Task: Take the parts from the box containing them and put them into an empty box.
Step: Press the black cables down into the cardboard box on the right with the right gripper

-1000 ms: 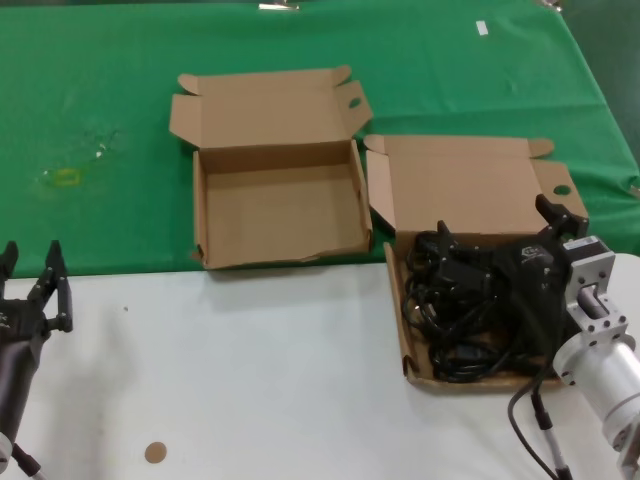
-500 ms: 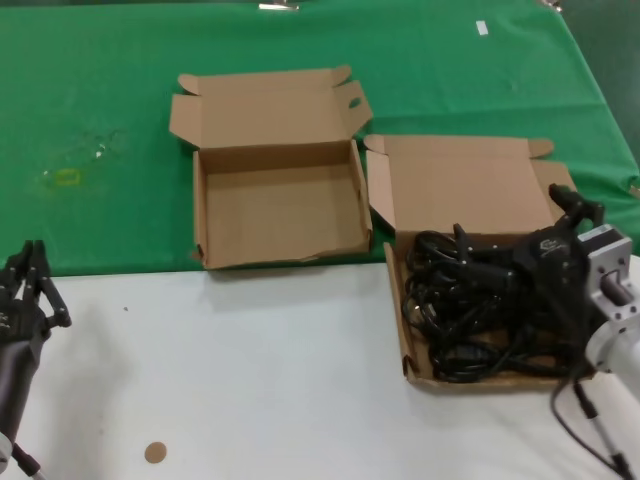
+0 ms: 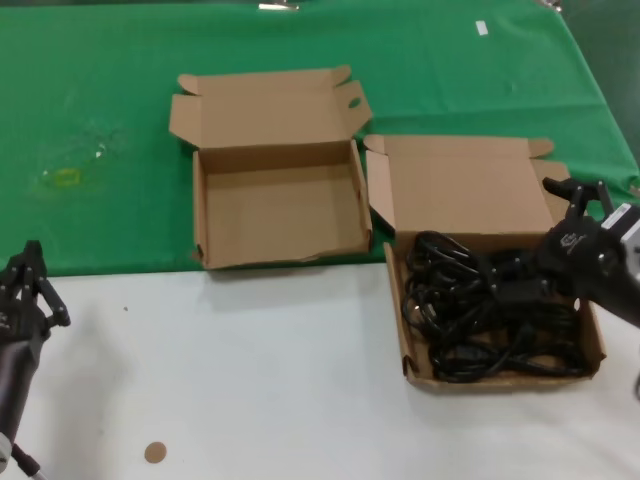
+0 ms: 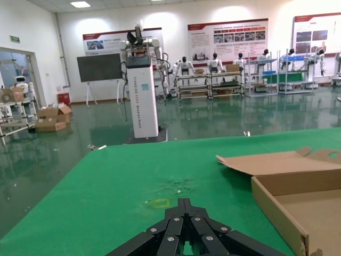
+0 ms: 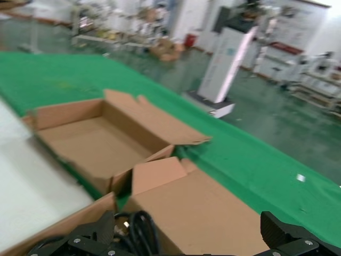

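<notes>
right pincer [image 3: 545, 240] spread wide over the right rim of the box containing them [image 3: 420, 370], one finger low among the tangled black cables [image 3: 480, 320], the other up by the hinged lid [image 3: 465, 185]; nothing clamped between them as far as visible. left pincer [image 3: 28, 290] parked at the near left edge of the white counter [image 3: 260, 380], fingers drawn together to a point, holding nothing. cable box seated on the white counter's right side, lid leaning back onto the green cloth [image 3: 100, 90]. an empty box [image 3: 280, 215] just to its left and a little farther back, on the green cloth at the white edge, lid [image 3: 265, 105] open, ragged front wall facing the robot, corners of the two boxes close together. broad bare stretch of white counter lying between left pincer and both boxes. small brown disc [image 3: 154, 452] near the front edge.
</notes>
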Robot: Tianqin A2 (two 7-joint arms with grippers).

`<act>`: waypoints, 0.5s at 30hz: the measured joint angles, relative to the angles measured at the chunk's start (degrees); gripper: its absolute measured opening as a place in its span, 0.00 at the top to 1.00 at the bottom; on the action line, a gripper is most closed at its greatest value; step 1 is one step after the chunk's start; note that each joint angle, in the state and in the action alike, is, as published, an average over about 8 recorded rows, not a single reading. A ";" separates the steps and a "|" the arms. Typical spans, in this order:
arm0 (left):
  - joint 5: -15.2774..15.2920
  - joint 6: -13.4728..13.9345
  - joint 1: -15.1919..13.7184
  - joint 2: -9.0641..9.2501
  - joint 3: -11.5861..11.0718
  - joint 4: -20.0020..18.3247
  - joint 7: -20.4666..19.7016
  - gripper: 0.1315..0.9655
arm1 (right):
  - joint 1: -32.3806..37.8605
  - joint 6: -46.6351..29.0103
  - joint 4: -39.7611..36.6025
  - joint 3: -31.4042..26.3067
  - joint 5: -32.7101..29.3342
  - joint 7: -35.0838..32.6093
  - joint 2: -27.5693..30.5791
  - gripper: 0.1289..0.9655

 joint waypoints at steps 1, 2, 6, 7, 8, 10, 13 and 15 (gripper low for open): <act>0.00 0.00 0.00 0.00 0.00 0.00 0.00 0.99 | 0.54 -1.57 0.05 -0.16 -0.32 0.46 1.09 0.00; 0.00 0.00 0.00 0.00 0.00 0.00 0.00 0.99 | 1.15 -3.30 0.06 -0.30 -0.63 0.75 2.12 0.00; 0.00 0.00 0.00 0.00 0.00 0.00 0.00 0.99 | 3.85 -10.95 -0.26 -0.72 -1.63 0.25 5.49 0.00; 0.00 0.00 0.00 0.00 0.00 0.00 0.00 0.99 | 4.59 -12.99 -0.44 -0.84 -1.83 -0.27 6.15 0.00; 0.00 0.00 0.00 0.00 0.00 0.00 0.00 0.99 | 5.39 -15.13 -0.68 -0.98 -2.05 -0.92 6.77 0.00; 0.00 0.00 0.00 0.00 0.00 0.00 0.00 0.99 | 7.04 -19.31 -1.26 -1.35 -2.54 -2.42 7.81 0.00; 0.00 0.00 0.00 0.00 0.00 0.00 0.00 0.99 | 9.92 -25.61 -2.46 -2.15 -3.54 -4.79 9.01 0.00; 0.00 0.00 0.00 0.00 0.00 0.00 0.00 0.99 | 11.99 -29.56 -3.45 -2.79 -4.37 -6.32 9.56 0.00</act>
